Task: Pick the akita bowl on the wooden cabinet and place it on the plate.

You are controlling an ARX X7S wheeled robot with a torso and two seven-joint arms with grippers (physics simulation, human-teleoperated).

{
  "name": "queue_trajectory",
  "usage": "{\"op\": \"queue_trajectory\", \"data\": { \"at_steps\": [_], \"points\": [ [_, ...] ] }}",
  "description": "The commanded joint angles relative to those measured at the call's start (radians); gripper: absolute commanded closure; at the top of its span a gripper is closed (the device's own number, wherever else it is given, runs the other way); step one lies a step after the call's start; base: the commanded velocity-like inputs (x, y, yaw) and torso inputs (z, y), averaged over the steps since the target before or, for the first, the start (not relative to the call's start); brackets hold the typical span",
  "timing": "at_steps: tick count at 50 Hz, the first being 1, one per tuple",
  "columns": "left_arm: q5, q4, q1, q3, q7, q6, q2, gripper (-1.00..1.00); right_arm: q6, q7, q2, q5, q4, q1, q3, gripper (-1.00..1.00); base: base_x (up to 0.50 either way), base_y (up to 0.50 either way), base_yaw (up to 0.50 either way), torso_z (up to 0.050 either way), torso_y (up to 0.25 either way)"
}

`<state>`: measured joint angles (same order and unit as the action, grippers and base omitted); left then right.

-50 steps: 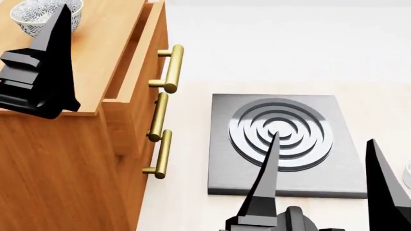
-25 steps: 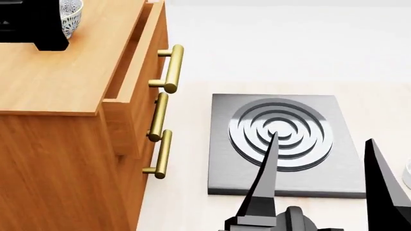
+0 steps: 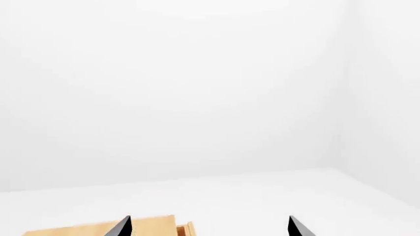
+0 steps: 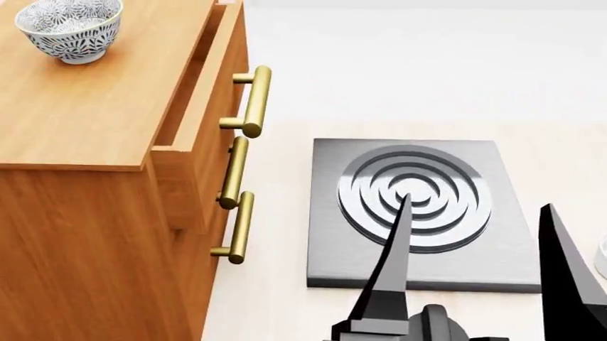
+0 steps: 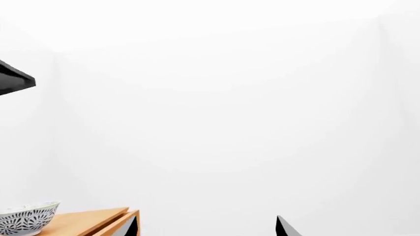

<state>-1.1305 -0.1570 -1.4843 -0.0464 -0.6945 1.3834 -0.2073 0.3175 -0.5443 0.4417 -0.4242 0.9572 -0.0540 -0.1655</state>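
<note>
The akita bowl (image 4: 68,30), white with a dense grey-blue pattern, stands upright at the far left of the wooden cabinet (image 4: 114,106) top. It also shows at the edge of the right wrist view as the akita bowl (image 5: 25,219) on the wooden cabinet (image 5: 88,220). My left gripper (image 3: 208,224) is out of the head view; its wrist view shows it open and empty, with a corner of the cabinet (image 3: 98,229) below. The right gripper (image 4: 476,204) hangs open and empty low in front, over the floor slab. The plate is out of view.
A grey square slab with raised concentric rings (image 4: 417,206) lies on the floor right of the cabinet. Brass bar handles (image 4: 249,101) stick out from the slightly open drawers. A black arm part (image 5: 13,78) shows in the right wrist view. A white object (image 4: 601,257) touches the right edge.
My left gripper, which was over the bowl a second ago, has moved up and left out of the head view. The bowl stays on the cabinet. The right arm has not moved.
</note>
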Motion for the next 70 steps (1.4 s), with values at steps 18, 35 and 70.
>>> {"op": "queue_trajectory", "data": {
  "at_steps": [18, 35, 70],
  "points": [
    [0.295, 0.778, -0.386, -0.299, 0.402, -0.314, 0.082, -1.0, -0.016, -0.005, 0.008, -0.008, -0.01, 0.0, -0.013, -1.0, 0.0, 0.0, 0.0, 0.0, 0.0],
    [0.502, 1.465, -0.603, -0.312, 0.579, -0.596, 0.199, -1.0, -0.023, -0.006, 0.014, -0.017, -0.019, -0.008, -0.02, -1.0, 0.0, 0.0, 0.0, 0.0, 0.0],
    [1.107, 1.466, -0.686, 0.219, 0.544, -0.264, 0.171, -1.0, -0.031, -0.014, 0.023, -0.025, -0.026, -0.016, -0.038, -1.0, 0.0, 0.0, 0.0, 0.0, 0.0]
  ]
}}
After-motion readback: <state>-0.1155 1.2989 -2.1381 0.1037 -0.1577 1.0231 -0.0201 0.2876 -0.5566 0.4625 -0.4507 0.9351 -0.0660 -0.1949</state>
